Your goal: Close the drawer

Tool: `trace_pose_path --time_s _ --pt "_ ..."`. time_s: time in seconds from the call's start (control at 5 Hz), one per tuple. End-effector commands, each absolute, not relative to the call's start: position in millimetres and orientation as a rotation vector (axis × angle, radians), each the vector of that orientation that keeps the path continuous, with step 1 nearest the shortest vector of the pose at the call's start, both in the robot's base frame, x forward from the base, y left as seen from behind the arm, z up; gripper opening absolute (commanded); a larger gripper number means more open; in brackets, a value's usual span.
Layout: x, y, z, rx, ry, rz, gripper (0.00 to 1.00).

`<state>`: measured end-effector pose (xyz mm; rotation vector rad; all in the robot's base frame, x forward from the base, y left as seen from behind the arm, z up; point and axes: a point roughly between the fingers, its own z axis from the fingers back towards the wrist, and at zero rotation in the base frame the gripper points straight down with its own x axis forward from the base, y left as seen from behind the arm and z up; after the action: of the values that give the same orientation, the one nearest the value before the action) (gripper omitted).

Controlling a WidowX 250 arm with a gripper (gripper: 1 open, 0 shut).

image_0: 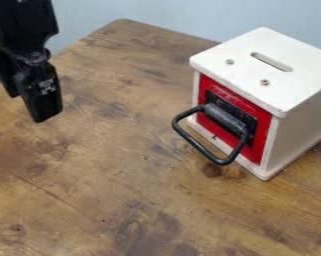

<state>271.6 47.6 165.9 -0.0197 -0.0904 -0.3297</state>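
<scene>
The drawer (238, 122) has a red front with a black panel and sits in a small white cube-shaped box (276, 75) with slots in its top, at the right of the wooden table. Its front looks flush with the box face. A large black loop handle (207, 135) sticks out toward the lower left. My gripper (40, 105) hangs at the far left, pointing down above the tabletop, well away from the drawer. The dark fingers (44, 97) overlap from this angle, and nothing shows between them.
The wooden tabletop (123, 190) spreads between the gripper and the box. Its far edge runs along the top of the view, with a pale wall behind. The box stands close to the table's right side.
</scene>
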Motion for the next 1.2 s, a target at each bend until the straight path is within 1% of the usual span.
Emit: trace_pose_path --time_s 0.0,0.2,0.4,0.8,1.0 --pt "282 48 174.2 -0.004 -0.152 -0.336 1.00" --pt "295 46 166.3 -0.005 -0.149 -0.339 1.00" --pt "306 43 167.1 0.001 -0.157 -0.351 1.00" --pt "303 47 179.4 -0.002 -0.150 -0.325 1.00" --pt "290 49 186.9 0.017 -0.164 -0.258 1.00"
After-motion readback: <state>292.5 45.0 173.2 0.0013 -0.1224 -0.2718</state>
